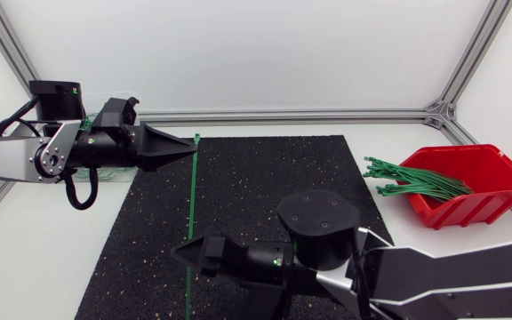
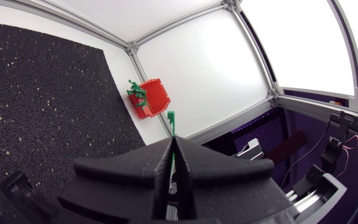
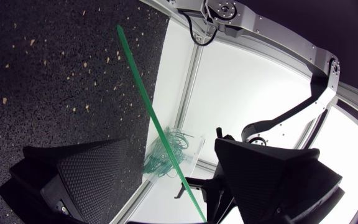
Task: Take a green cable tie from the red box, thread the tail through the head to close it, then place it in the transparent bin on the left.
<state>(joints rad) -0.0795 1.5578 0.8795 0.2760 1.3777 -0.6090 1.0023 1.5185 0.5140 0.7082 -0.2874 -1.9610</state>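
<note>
A long green cable tie (image 1: 191,213) hangs straight over the black mat, with my left gripper (image 1: 194,149) shut on it near its head end. In the left wrist view the head (image 2: 171,118) pokes out just past the closed fingertips (image 2: 166,152). My right gripper (image 1: 189,258) is lower down the tie, open, and the tie (image 3: 145,99) passes between its wide-apart fingers (image 3: 86,165) without touching them. The red box (image 1: 469,182) at the right holds a bunch of green ties (image 1: 412,178). The transparent bin (image 3: 173,146) beyond the left arm holds several looped green ties.
The black mat (image 1: 274,178) covers the middle of the white table. Aluminium frame rails (image 1: 292,116) run along the back and side edges. My right arm's large round joint (image 1: 318,218) sits over the mat's front part.
</note>
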